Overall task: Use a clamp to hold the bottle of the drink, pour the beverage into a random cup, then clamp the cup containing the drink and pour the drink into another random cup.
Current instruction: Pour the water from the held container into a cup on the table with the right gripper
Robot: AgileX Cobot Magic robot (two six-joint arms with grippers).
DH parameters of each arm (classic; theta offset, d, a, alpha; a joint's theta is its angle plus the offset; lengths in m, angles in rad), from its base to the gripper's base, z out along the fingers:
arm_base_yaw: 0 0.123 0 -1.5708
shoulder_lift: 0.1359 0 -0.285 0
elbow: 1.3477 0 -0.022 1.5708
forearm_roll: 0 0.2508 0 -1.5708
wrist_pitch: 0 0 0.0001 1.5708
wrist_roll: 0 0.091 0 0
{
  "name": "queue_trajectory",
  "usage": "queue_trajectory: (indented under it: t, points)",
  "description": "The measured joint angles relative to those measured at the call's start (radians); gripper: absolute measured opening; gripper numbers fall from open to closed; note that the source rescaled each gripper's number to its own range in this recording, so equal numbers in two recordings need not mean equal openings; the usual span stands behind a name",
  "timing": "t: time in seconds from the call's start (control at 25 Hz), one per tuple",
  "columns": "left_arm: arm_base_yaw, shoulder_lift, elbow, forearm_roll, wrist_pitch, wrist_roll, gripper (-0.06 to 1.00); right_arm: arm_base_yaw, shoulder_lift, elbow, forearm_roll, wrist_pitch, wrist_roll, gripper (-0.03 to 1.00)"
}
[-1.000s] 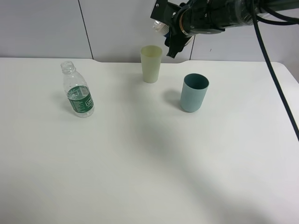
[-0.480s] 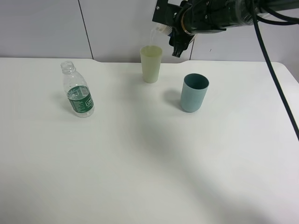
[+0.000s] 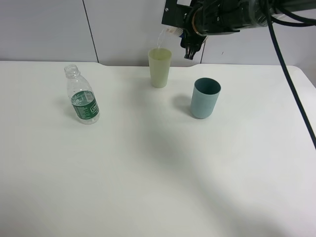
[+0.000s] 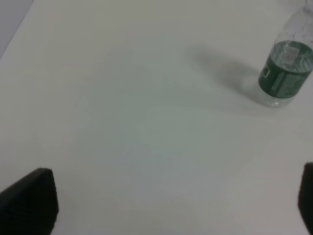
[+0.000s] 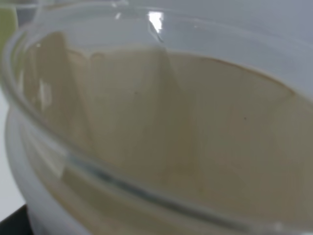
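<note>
over white table [image 3: 148, 173], right fingers [image 3: 190, 49] clamp tilted short cup [image 5: 161, 127] above green cup [image 3: 160, 66]; left fingers [image 4: 29, 200] spread, empty

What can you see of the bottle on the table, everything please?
The bottle is small and made of clear plastic, with a green wrap label round its lower half and a ribbed neck. Its cap is off and the mouth is open. It stands upright on the left part of the white table, casting a soft shadow, and only the table touches it. How much liquid is left is hard to tell.
</note>
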State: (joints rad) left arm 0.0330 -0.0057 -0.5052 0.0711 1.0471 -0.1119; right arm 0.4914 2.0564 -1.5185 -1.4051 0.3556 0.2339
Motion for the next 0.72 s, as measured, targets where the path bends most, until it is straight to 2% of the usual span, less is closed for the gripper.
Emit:
queue_trajectory:
  t: [0.72]
  points:
    - [0.000,0.000,0.000,0.000,0.000,0.000,1.00,0.000,0.000,0.000,-0.073,0.000,0.000,0.01]
